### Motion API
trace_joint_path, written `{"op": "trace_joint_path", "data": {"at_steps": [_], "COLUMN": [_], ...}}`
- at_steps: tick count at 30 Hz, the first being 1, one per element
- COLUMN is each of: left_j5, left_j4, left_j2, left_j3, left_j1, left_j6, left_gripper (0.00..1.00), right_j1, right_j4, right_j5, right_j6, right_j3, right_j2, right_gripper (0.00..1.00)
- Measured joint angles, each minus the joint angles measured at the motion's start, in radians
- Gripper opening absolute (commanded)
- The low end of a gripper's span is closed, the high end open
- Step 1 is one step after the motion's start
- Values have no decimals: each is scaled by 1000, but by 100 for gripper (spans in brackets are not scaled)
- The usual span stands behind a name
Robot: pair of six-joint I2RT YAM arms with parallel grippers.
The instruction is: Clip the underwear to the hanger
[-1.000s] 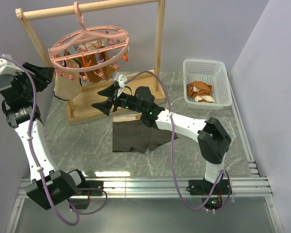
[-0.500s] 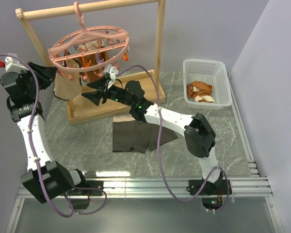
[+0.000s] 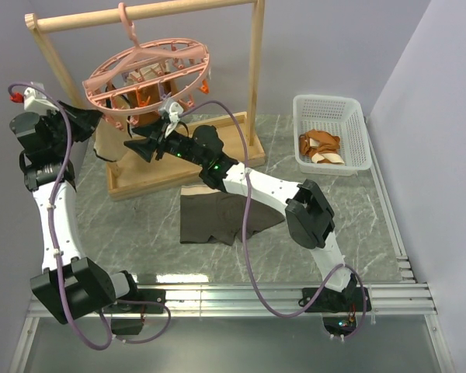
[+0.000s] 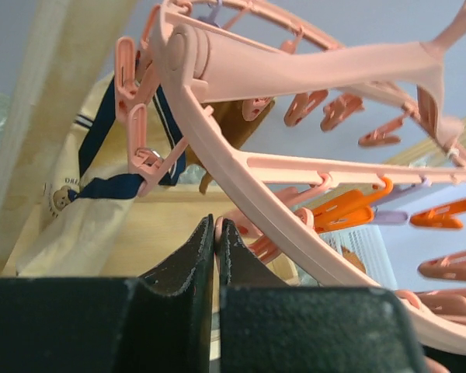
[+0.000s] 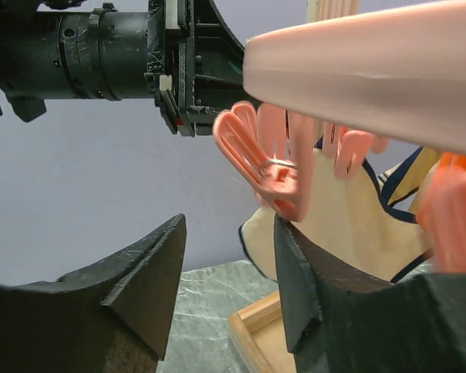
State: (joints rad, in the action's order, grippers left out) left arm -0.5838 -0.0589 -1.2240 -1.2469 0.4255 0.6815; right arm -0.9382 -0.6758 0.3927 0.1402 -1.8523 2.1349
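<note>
The salmon-pink hanger (image 3: 149, 71) hangs by its hook from the wooden rack's bar, tilted. The dark brown-grey underwear (image 3: 217, 219) lies flat on the table, held by neither gripper. My left gripper (image 3: 97, 123) is at the hanger's left rim. In the left wrist view it (image 4: 217, 222) is shut, with a sliver of a pink clip (image 4: 214, 227) pinched between its tips under the ring (image 4: 295, 167). My right gripper (image 3: 133, 146) is open below the left rim. In the right wrist view it (image 5: 229, 227) is empty, and a pink clip (image 5: 268, 167) touches its right fingertip.
The wooden frame rack (image 3: 255, 85) stands on a wooden base tray (image 3: 144, 177). A tan cloth piece with navy trim (image 3: 109, 144) hangs from the hanger's left side. A white basket (image 3: 332, 159) holding orange-and-cream garments (image 3: 320, 145) sits at the back right.
My right gripper has reached left and up, from above the underwear to under the hanger's left rim. My left gripper has moved right onto the rim. The hanger has shifted right and tilted.
</note>
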Motion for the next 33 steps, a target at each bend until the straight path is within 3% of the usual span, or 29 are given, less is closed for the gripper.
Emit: {"op": "trace_joint_path", "data": {"at_steps": [7,20,33], "left_j5": [-28,-96,-135], "left_j4": [-53,-165,-185], "left_j2": [16,140,159], "left_j3": [0,0,18], "left_j1": [-45,-60,-61], "left_j6": [-60,-167,-168], "left_gripper": [3,2,2], "right_j1": [0,0,-2], "right_j4": [8,12,3], "right_j5": [4,12,7], "right_j6": [0,-7,9], "right_j3": [5,92,39], "right_j2": [0,-9,-12], "right_gripper": [49,49,49]}}
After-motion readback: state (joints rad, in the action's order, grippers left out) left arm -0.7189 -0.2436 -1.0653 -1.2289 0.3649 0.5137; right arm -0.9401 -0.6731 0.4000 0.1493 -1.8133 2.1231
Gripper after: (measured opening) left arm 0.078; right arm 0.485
